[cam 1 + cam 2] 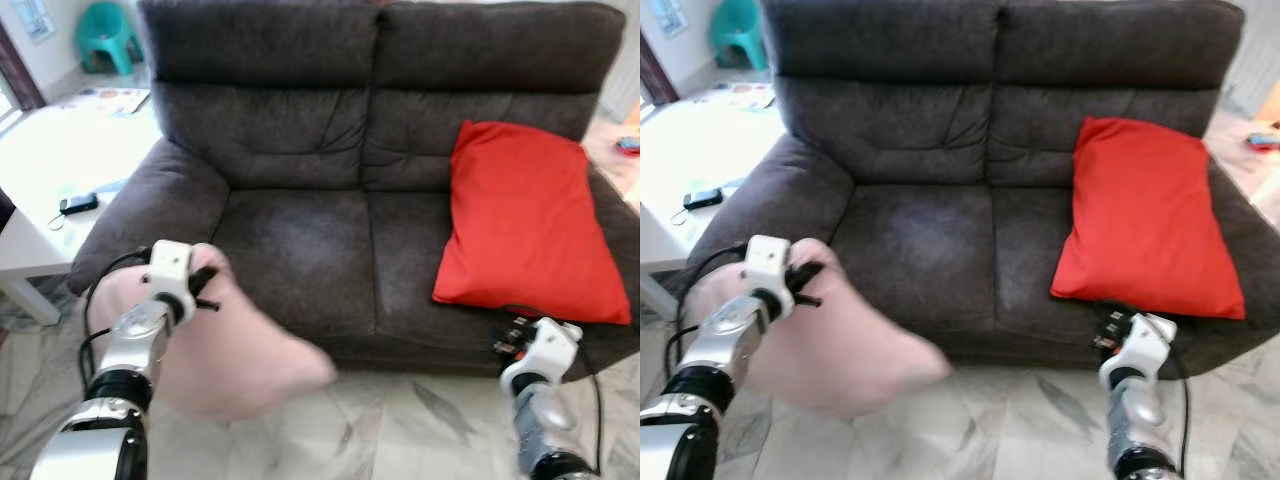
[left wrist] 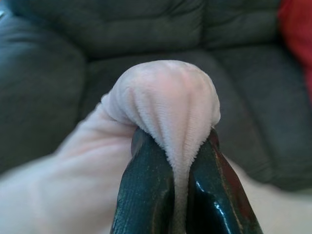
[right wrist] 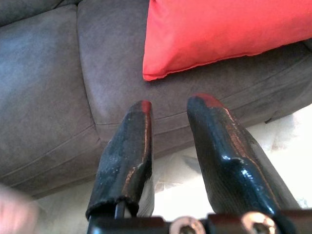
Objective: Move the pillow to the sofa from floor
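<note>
At lower left, the left gripper (image 1: 203,285) pinches a fold of the pink pillow (image 1: 235,360), which hangs off the floor before the sofa (image 1: 300,250). Carry step; next, swing it over the seat and release. Right gripper (image 3: 168,114), lower right, gapes empty near the red cushion (image 1: 530,220).

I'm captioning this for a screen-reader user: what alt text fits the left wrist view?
The left tool is shut on a bunched fold of the pale pink pillow, held up in front of the dark grey sofa. A red pillow shows at the edge.
</note>
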Controlling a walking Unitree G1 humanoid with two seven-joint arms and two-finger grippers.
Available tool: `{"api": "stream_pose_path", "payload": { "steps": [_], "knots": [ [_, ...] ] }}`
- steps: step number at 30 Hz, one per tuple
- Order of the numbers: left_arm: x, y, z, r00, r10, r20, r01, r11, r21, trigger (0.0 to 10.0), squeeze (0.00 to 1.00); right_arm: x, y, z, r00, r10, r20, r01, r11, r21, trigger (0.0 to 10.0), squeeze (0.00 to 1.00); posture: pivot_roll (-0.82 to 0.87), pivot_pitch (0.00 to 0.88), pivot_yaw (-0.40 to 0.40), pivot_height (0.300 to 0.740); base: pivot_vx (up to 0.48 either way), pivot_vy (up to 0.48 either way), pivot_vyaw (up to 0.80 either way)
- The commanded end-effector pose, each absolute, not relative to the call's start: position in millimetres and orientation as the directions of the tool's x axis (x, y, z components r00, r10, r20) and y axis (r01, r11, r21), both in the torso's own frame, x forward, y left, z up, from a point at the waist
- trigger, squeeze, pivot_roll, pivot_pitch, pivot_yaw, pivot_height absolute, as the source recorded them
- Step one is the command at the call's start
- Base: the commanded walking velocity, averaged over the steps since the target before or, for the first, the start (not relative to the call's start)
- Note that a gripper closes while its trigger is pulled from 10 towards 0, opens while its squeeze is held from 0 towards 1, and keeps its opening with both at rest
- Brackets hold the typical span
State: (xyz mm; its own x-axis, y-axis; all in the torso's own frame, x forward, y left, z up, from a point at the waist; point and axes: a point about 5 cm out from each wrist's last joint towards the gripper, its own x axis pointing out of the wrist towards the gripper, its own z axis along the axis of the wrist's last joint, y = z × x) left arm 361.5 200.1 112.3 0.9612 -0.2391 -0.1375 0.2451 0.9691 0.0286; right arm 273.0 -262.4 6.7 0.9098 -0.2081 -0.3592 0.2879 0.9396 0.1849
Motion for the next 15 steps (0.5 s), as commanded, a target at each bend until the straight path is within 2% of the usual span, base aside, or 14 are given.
{"api": "stream_pose_path", "payload": {
  "steps": [1, 7, 8, 15],
  "knots": [
    [379, 184, 167, 0.954, -0.29, 0.071, 0.291, 0.957, 0.0, 10.0, 0.0, 280, -272, 19, 0.923, -0.221, -0.315, 0.284, 0.943, 0.172, 10.0, 0.0, 0.0, 0.0, 0.002, 0.74, 0.0, 0.0, 0.0],
    [377, 161, 172, 0.916, -0.394, 0.077, 0.399, 0.914, -0.074, 10.0, 0.0, 286, -275, 26, 0.926, -0.215, -0.31, 0.268, 0.953, 0.139, 10.0, 0.0, 0.0, 0.0, 0.005, 0.74, 0.0, 0.0, 0.0],
    [371, 145, 168, 0.877, -0.477, 0.061, 0.481, 0.873, -0.077, 10.0, 0.0, 286, -275, 26, 0.922, -0.209, -0.325, 0.252, 0.963, 0.096, 10.0, 0.0, 0.0, 0.0, 0.001, 0.74, 0.0, 0.0, 0.0],
    [355, 105, 161, 0.775, -0.63, 0.049, 0.631, 0.765, -0.131, 10.0, 0.0, 285, -269, 22, 0.923, -0.128, -0.362, 0.161, 0.985, 0.061, 10.0, 0.0, 0.02, 0.0, -0.004, 0.74, 0.0, 0.0, 0.0]
  ]
}}
